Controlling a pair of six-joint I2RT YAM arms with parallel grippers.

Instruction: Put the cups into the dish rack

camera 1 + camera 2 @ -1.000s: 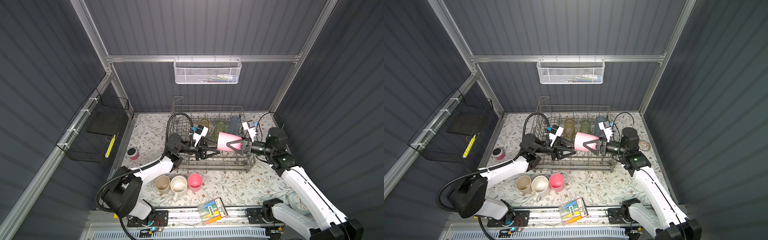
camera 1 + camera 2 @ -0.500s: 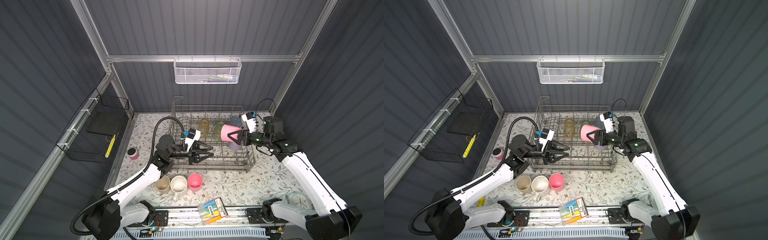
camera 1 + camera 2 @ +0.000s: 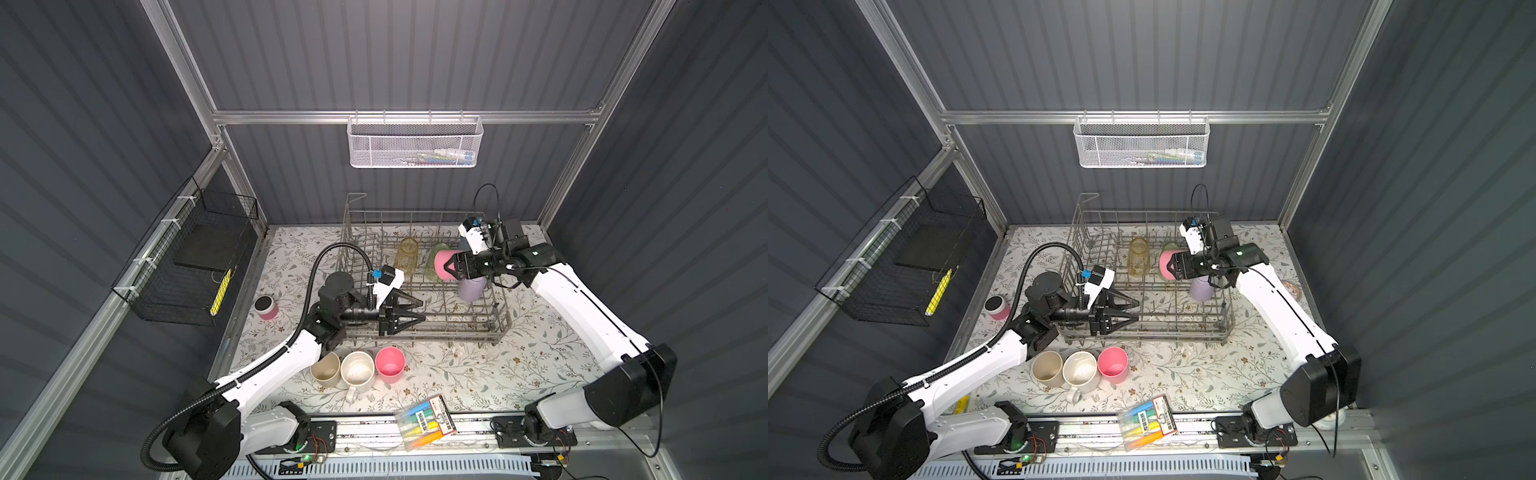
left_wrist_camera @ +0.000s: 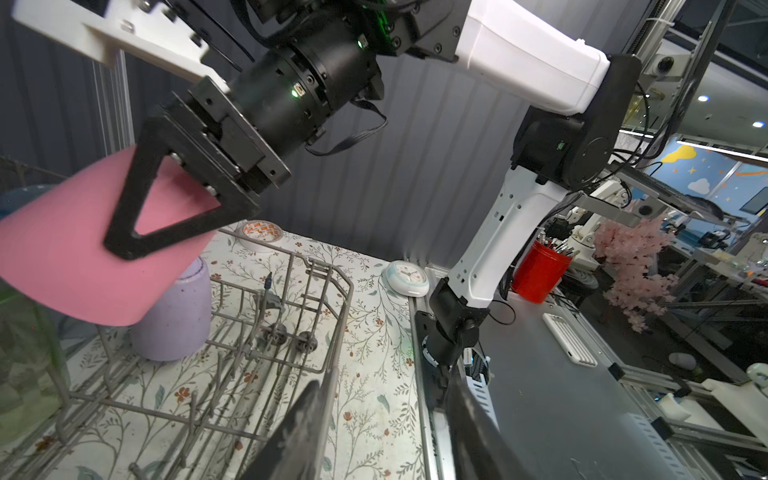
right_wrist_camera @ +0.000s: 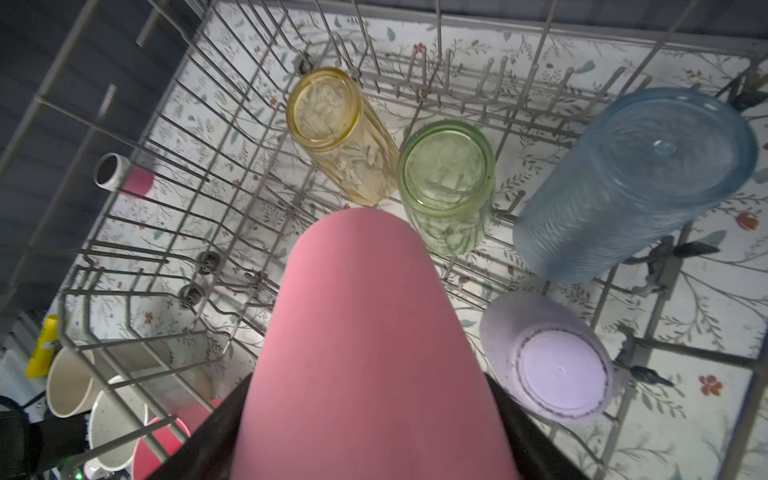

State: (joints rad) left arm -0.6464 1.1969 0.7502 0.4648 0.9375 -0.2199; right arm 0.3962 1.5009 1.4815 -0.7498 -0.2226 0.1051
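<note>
text: none legible | marker packet label: print too small to read

Pink pot, marker pack

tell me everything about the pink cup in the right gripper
The pink cup is a plain, matte, opaque tumbler, plastic by its look, tapered, with no handle. It is tipped onto its side, its wider mouth end pointing away from the right gripper, whose black fingers clamp its sides near the base. It hangs over the right end of the dish rack, close to the upside-down lilac cup and the green glass. Nothing but the fingers plainly touches it.
</note>
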